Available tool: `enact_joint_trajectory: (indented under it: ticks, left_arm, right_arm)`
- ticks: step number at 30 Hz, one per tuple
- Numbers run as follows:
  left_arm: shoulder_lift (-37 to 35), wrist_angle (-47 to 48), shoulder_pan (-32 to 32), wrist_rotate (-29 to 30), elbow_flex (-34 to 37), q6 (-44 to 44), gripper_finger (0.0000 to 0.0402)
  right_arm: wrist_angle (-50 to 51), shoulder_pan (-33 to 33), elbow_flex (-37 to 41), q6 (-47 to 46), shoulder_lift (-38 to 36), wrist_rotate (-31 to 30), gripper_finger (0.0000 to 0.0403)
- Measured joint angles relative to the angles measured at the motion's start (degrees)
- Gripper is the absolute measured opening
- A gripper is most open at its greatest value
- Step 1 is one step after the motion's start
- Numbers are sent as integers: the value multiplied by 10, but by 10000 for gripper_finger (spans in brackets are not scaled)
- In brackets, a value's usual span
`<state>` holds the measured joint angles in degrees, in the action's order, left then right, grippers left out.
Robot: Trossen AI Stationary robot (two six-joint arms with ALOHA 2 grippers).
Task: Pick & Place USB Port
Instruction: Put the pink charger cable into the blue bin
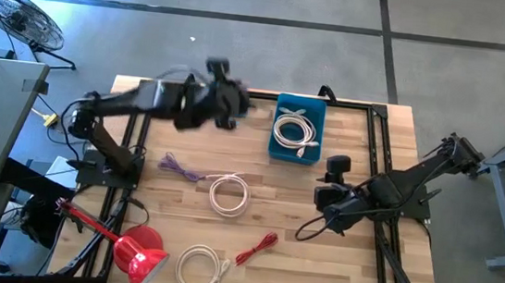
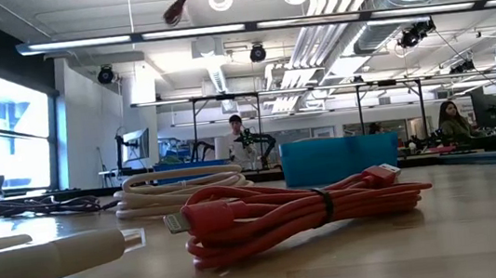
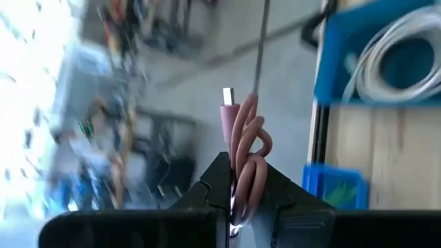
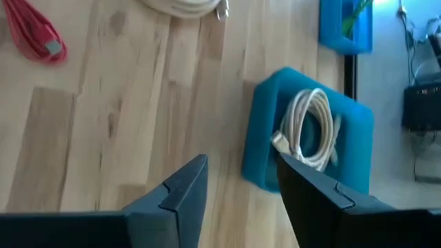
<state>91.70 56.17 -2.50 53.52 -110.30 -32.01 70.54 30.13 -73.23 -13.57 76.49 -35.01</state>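
Note:
My left gripper (image 1: 236, 103) is raised over the table's far edge, just left of the blue bin (image 1: 298, 127), and is shut on a pink USB cable (image 3: 247, 148). The cable's end shows at the top of the low view (image 2: 179, 6). The bin holds a coiled white cable (image 1: 295, 132) and also shows in the left wrist view (image 3: 379, 55). My right gripper (image 4: 241, 162) is open and empty, near the bin's right side (image 1: 334, 168). It faces the bin (image 4: 310, 138). My left gripper pinches the pink cable's folded bundle (image 3: 242, 180) between its two fingers. Loops and the USB plug (image 3: 227, 98) stick out beyond the fingertips. The cable is lifted clear of the table.
On the table lie a purple cable (image 1: 180, 167), a white coil (image 1: 229, 195), a red cable (image 1: 256, 249) and a second white coil (image 1: 198, 271) near the front edge. A red object (image 1: 135, 251) sits at the front left. People show in the room beyond (image 2: 452, 120).

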Motion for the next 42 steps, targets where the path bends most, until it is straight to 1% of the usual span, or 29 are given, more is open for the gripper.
enact_joint_trajectory:
  ticks: [3,6,9,11,13,17,21,24,28,34,36,38,42]
  left_arm:
    - [2,74,-75,-45,-7,65,18]
    - [26,146,-146,-118,-6,123,18]
    - [61,182,-201,-191,-5,143,18]
    - [88,179,-227,-241,-5,131,18]
    - [117,174,-246,-278,-5,101,18]
    - [164,162,-265,-304,-5,50,18]
    - [204,125,-276,-364,-5,5,18]
    - [220,101,-284,-382,-5,-20,18]
    - [230,97,-297,-392,-5,-23,18]
    - [229,96,-313,-397,-5,-21,18]
    - [229,90,-314,-412,-5,-21,18]
    - [238,72,-314,-418,-6,-21,18]
    - [256,67,-317,-426,-5,-21,18]
  right_arm:
    - [18,0,0,-15,0,-14,159]
    - [19,0,0,-15,0,-22,151]
    - [19,-1,0,-11,0,-41,146]
    - [19,-1,0,-9,0,-55,145]
    - [20,-1,0,-8,0,-69,145]
    - [21,-1,0,-6,0,-75,146]
    - [16,-1,16,11,-1,-83,145]
    - [14,-3,43,22,-1,-101,146]
    - [13,-14,78,23,-1,-124,145]
    - [-6,-34,126,45,-1,-125,142]
    - [-19,-42,139,51,-1,-124,142]
    - [-28,-48,149,57,-1,-124,142]
    - [-47,-58,165,65,-1,-124,142]
